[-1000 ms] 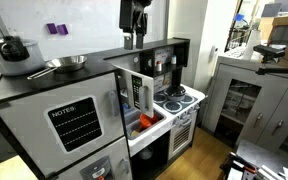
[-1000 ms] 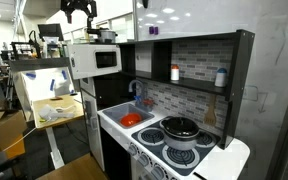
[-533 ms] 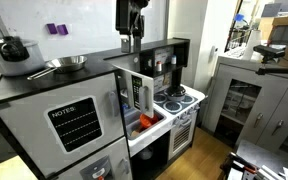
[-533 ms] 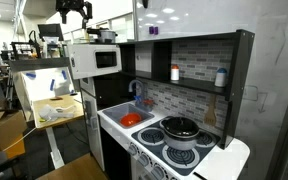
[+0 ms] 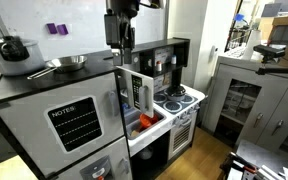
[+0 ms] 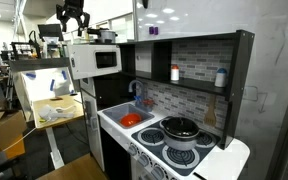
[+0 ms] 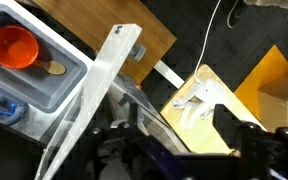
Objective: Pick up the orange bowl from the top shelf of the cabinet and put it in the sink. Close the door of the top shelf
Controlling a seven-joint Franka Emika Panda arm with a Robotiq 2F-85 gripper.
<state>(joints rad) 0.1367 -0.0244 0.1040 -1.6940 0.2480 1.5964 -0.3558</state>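
orange bowl [image 7: 12, 45]: sitting upright in the sink [image 7: 59, 88], at one end of the basin. It's way down below my claw and off to one side, nowhere near my fingers.
sink: pale basin sunk into the white countertop. There's a tan wooden spoon [image 7: 4, 105] in it near the bowl.
door [image 6: 96, 60]: swung open, sticking out from the cabinet [image 5: 74, 120]. In my wrist view I'm looking down along its pale edge, which runs between me and the sink.
claw [image 6: 74, 24]: hanging up high, just above the door's top edge and not touching it as far as I can see. Fingers are apart, nothing between them.
top shelf: hidden behind the door, can't see inside.
other stuff: steel pan [image 5: 66, 63] and grey pot [image 5: 12, 47] up on the cabinet's tall part, black pot [image 6: 181, 127] on the burners.
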